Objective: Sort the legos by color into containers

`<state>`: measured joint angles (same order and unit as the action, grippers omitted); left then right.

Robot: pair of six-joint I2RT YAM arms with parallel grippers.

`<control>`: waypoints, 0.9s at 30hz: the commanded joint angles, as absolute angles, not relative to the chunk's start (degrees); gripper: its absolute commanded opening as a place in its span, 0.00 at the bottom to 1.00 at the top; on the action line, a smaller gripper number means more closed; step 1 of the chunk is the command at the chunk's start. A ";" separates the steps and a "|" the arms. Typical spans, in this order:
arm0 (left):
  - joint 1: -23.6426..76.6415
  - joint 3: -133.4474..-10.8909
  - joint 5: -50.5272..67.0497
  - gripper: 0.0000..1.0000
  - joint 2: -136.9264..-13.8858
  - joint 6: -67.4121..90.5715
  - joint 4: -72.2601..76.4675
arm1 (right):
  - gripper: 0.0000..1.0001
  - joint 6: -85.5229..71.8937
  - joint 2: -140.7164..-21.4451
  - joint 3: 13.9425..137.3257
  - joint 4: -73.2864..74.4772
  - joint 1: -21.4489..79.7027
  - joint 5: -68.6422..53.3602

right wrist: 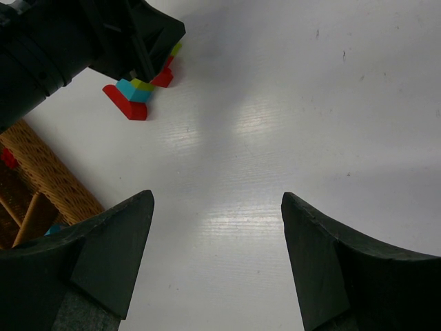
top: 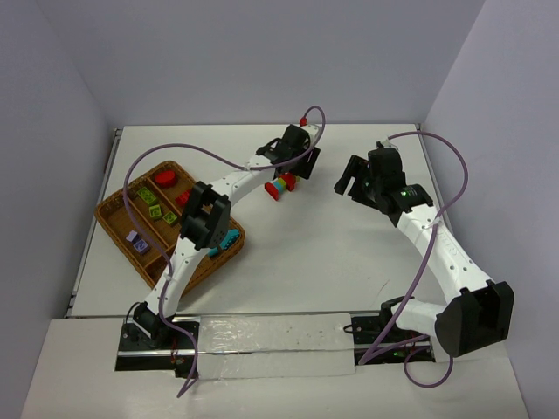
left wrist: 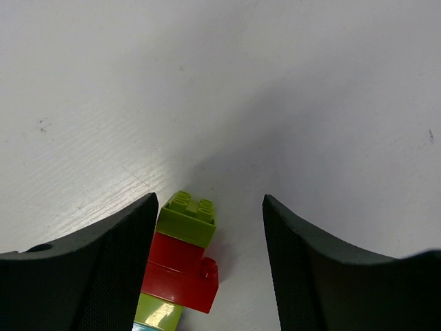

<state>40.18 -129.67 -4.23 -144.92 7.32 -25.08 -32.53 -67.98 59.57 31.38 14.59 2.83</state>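
One multicoloured lego stack (left wrist: 182, 258) lies at the far middle of the table (top: 332, 253), straddled by the left tool (top: 295, 170), jaws part-open, not gripping. Judged light, rigid, slick; pinch the flat sides. The right tool (right wrist: 217, 207) stands wide, empty.

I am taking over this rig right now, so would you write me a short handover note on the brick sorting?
Left gripper: jaws open around the multicoloured stack, which touches one finger with a gap to the other; not gripped.
Right gripper: jaws open, empty, above the table.
Done: the wicker tray holds red bricks, green bricks, purple bricks and a teal brick, grouped by colour.
Left: the stack lies on the table beyond the tray; it probably needs pulling apart and sorting by colour.
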 commanded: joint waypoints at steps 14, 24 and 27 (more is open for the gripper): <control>40.34 -127.04 -7.47 0.71 -144.76 3.55 -24.12 | 0.82 -32.61 -68.29 60.82 31.03 14.33 2.81; 40.34 -127.09 -7.73 0.46 -144.32 4.21 -23.50 | 0.82 -32.69 -68.09 60.76 31.09 14.33 2.73; 40.34 -127.41 -8.78 0.24 -144.00 5.00 -23.57 | 0.82 -32.68 -67.82 60.73 31.04 14.34 2.65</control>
<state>40.14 -126.96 -7.39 -144.99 4.20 -25.41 -32.58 -68.07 59.57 31.38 14.59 2.56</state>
